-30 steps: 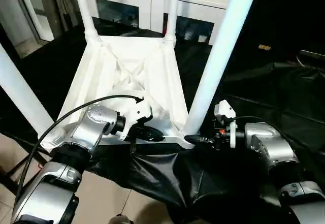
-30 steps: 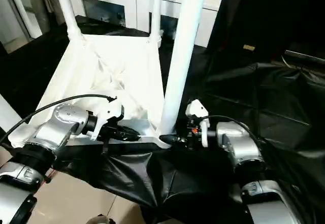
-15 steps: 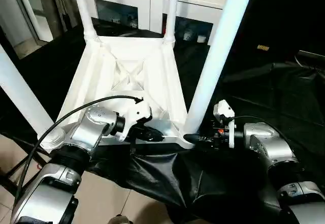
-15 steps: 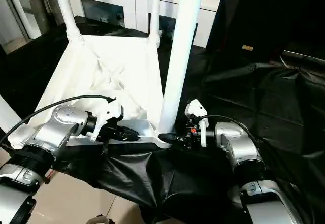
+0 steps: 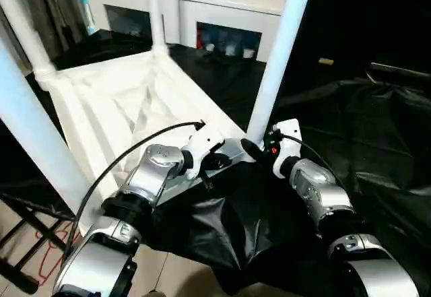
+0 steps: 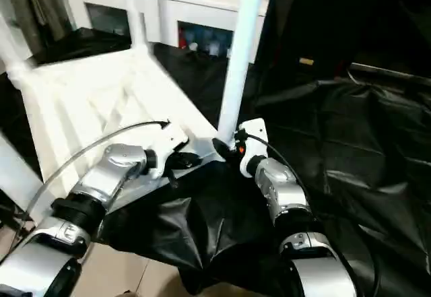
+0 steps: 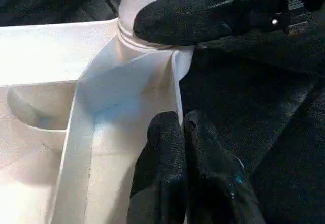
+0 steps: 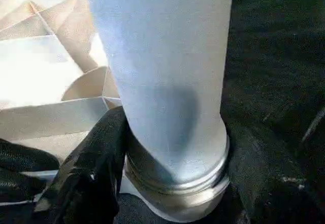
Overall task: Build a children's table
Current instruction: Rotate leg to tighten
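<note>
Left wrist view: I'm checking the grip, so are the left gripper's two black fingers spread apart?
No, the left gripper has its black fingers pressed together at the rim of the white plastic tabletop.

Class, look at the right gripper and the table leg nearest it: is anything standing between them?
Nothing visible does. The right gripper is already at the base of the leg, one black finger lying against it where it enters the tabletop corner socket.
</note>
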